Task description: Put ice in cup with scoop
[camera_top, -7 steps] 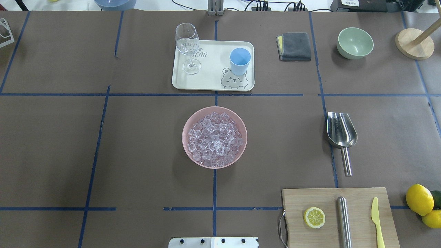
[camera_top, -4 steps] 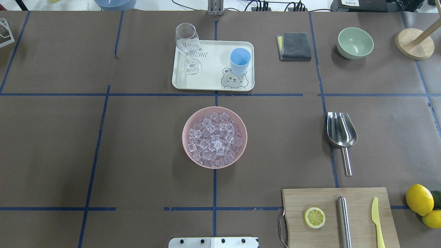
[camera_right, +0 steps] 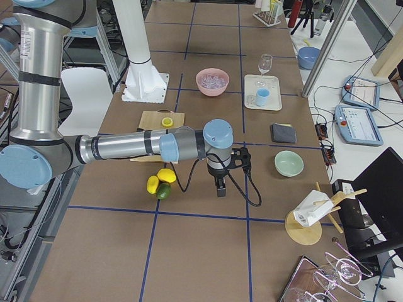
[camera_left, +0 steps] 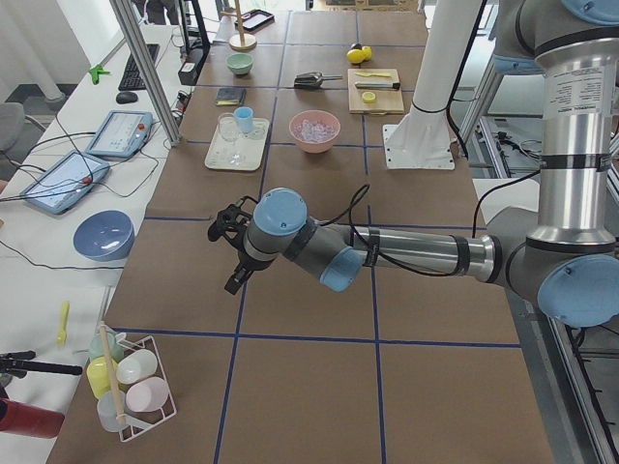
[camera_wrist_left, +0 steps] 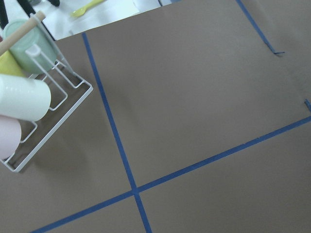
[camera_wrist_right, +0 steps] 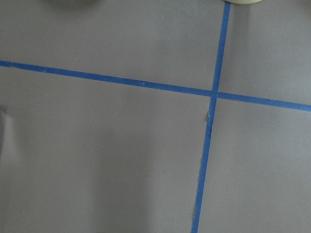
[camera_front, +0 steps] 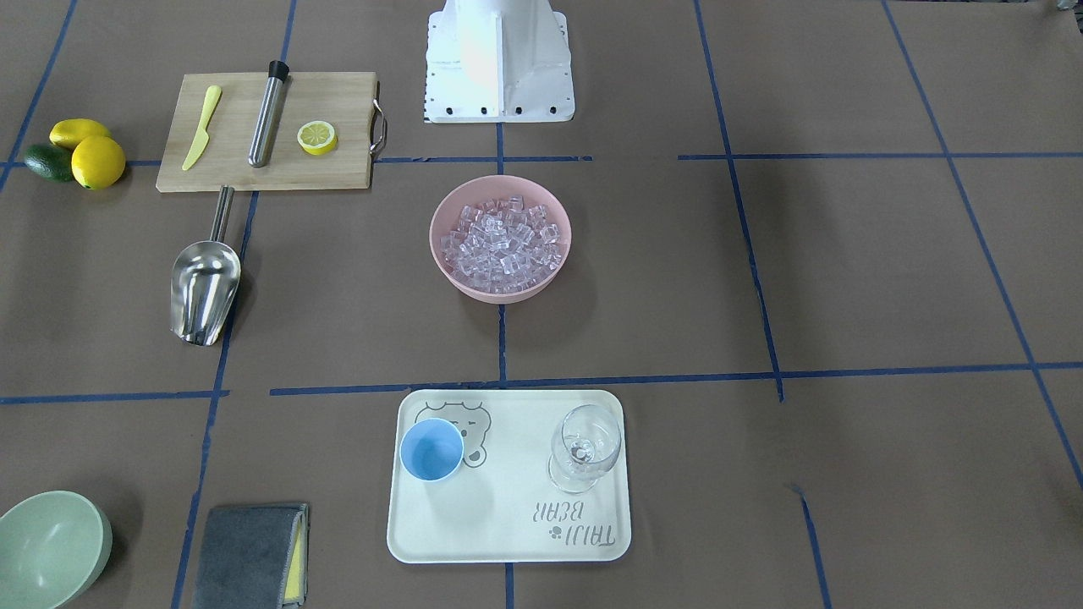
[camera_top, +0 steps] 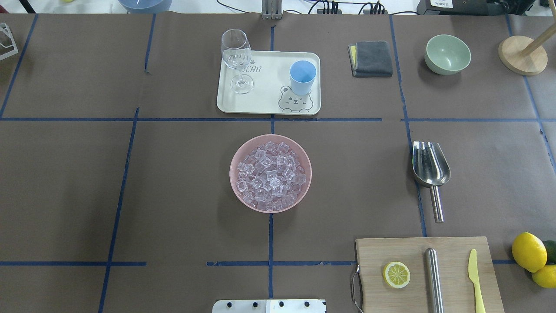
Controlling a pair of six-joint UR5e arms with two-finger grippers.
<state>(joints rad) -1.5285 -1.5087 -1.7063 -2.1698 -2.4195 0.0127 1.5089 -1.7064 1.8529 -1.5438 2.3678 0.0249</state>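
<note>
The ice (camera_top: 270, 174) fills a pink bowl (camera_top: 236, 158) at the table's middle. On the white tray (camera_top: 265, 102) behind the bowl stands the empty light-blue cup (camera_top: 302, 77), upright. The steel scoop (camera_top: 429, 165) lies flat on the right, with its handle towards the robot. Neither gripper appears in the overhead or front views. My left gripper (camera_left: 232, 275) hovers over bare table far to the left. My right gripper (camera_right: 220, 187) hangs far to the right, near the lemons. I cannot tell whether either is open or shut.
A wine glass (camera_top: 236, 56) shares the tray. A cutting board (camera_top: 451, 287) carries a lemon slice, a steel cylinder and a yellow knife. Lemons (camera_top: 528, 252), a green bowl (camera_top: 448, 54) and a grey cloth (camera_top: 372, 58) are on the right. A wire rack (camera_wrist_left: 29, 97) stands near the left gripper.
</note>
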